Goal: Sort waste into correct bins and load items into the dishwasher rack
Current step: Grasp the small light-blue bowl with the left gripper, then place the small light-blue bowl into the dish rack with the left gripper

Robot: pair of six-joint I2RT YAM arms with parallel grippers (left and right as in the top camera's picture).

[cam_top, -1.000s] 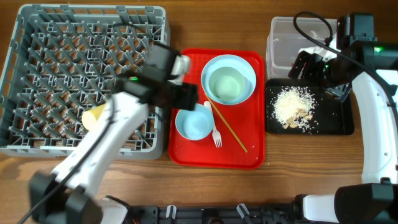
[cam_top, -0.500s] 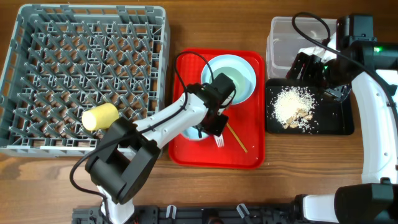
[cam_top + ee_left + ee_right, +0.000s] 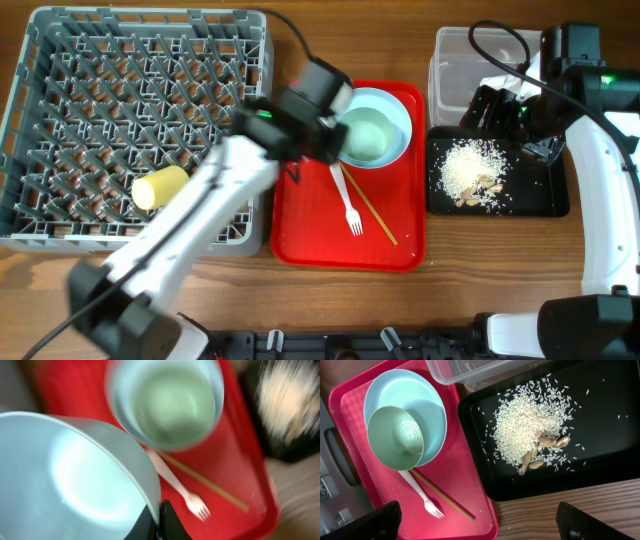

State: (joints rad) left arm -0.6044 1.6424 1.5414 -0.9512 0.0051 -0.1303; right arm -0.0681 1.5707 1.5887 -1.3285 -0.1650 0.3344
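My left gripper (image 3: 159,521) is shut on the rim of a small pale blue bowl (image 3: 75,470) and holds it above the red tray (image 3: 350,245). In the overhead view the left arm is blurred by motion at the tray's left edge, next to the grey dishwasher rack (image 3: 60,60). A round plate (image 3: 398,100) on the tray carries a blue-green bowl (image 3: 365,135). A white fork (image 3: 350,208) and chopsticks (image 3: 372,212) lie below it. A yellow cup (image 3: 160,187) lies in the rack. My right gripper (image 3: 480,525) is open over the black tray (image 3: 540,195), which holds rice crumbs (image 3: 468,170).
A clear plastic tub (image 3: 460,55) stands behind the black tray at the back right. A black cable loops over it. Bare wooden tabletop (image 3: 480,270) shows in front of both trays.
The left gripper has shut on the small bowl's rim and lifted it off the red tray, swinging back toward the rack. The right arm has not moved.
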